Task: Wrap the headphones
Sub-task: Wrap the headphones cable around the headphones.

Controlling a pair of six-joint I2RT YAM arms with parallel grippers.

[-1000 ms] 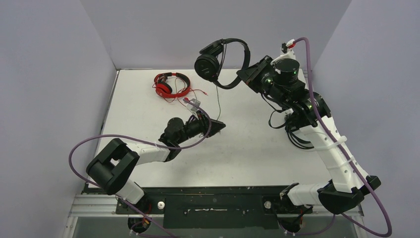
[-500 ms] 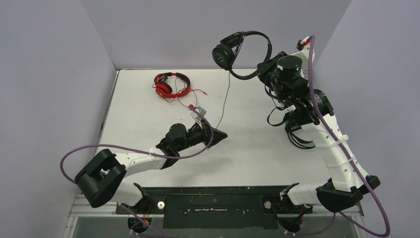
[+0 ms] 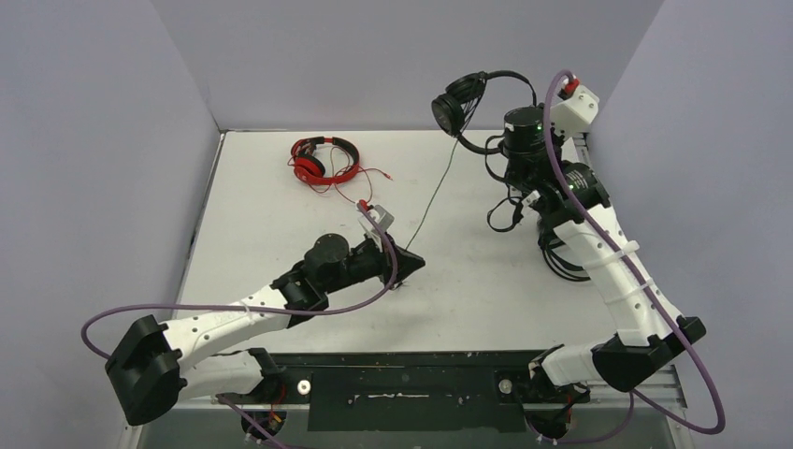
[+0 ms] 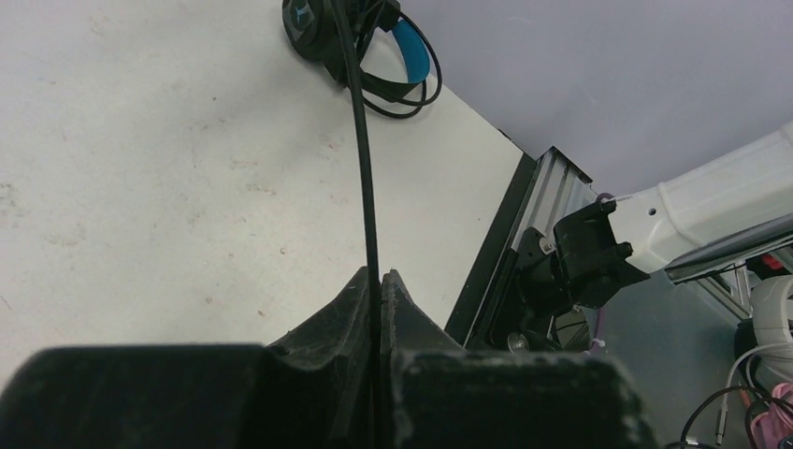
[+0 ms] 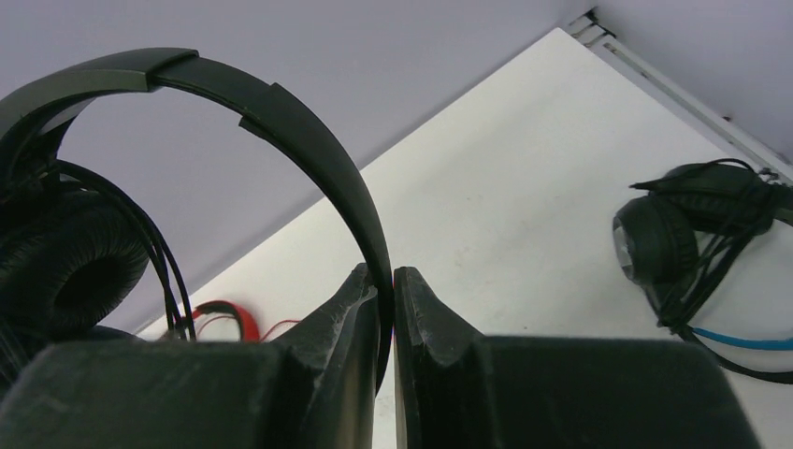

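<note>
Your right gripper (image 5: 385, 281) is clamped on the band of the black headphones (image 3: 455, 105), holding them in the air near the back wall, well above the table (image 3: 281, 234). Your left gripper (image 3: 411, 259) sits well above the table with its jaws pinched tight on the cord (image 3: 432, 192). The cord runs in a nearly straight line up to the raised cups.

Judge the set as light. The band looks like stiff, springy plastic and is a good place to grip, while the pads are soft and would squash or slip. The cord is thin, limp and smooth. It will likely slide through closed jaws under a pull and could strain where it enters the cup, so use gentle tension and pinch it near where the next loop should form.

The top view alone shows both arms, the cord's full run, and the red set (image 3: 323, 159) lying at the far left of the table with its own cord loose beside it. It does not plainly show the blue-band set (image 4: 411, 51). The left wrist view finds that set lying on the table beyond the cord, near the table's edge, and the right wrist view shows it too, to the right of the jaws. Only the wrist views confirm each pinch: cord between the left jaws, band between the right.
</note>
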